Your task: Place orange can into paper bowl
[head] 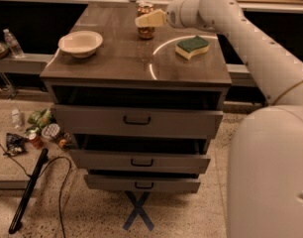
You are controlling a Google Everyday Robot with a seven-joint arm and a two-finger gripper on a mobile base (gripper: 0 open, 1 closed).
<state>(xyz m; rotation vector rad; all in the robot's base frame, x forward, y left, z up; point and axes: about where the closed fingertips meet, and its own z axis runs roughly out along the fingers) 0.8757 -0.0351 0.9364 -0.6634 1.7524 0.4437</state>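
The orange can (145,32) stands upright at the back middle of the cabinet top (117,58). It has an orange-brown print and a silver rim. My gripper (149,19) reaches in from the right and sits level with the can's middle, covering part of it. The paper bowl (80,42) is cream-white and shallow with a flared rim. It sits empty at the left of the cabinet top, well to the left of the can and nearer the front.
A green-and-yellow sponge (192,46) lies on the right of the top, under my arm (250,48). The cabinet's drawers (137,120) stand slightly open. Litter with a small red can (34,139), bottles and a black cable lies on the floor at left.
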